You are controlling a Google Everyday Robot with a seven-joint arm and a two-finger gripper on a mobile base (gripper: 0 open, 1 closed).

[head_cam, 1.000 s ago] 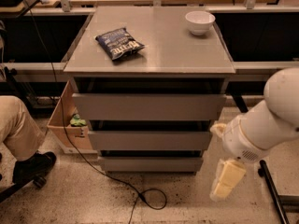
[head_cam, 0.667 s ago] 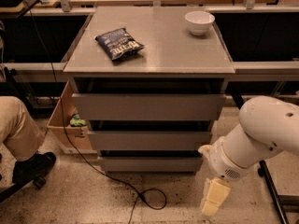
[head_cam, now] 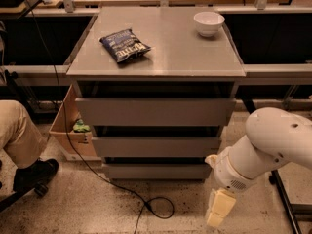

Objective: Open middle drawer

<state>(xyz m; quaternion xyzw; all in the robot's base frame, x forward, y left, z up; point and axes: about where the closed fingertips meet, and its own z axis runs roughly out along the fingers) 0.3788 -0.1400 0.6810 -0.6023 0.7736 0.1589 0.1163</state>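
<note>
Blocky gripper (head_cam: 215,216) hangs low-right — middle drawer (head_cam: 156,146) flat, grey.

Dim warm light; hand (head_cam: 215,217) lower right

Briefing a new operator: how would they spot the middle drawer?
Find the grey cabinet topped by a chip bag and bowl; the gripper hangs low beside it. The middle drawer is the second of three plain fronts, below the taller top drawer, above the slim bottom drawer.

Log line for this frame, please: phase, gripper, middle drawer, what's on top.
phase: pre-contact | gripper: low, near floor, front right of cabinet, touching nothing | middle drawer: looks shut, untouched | on top: chip bag, white bowl
</note>
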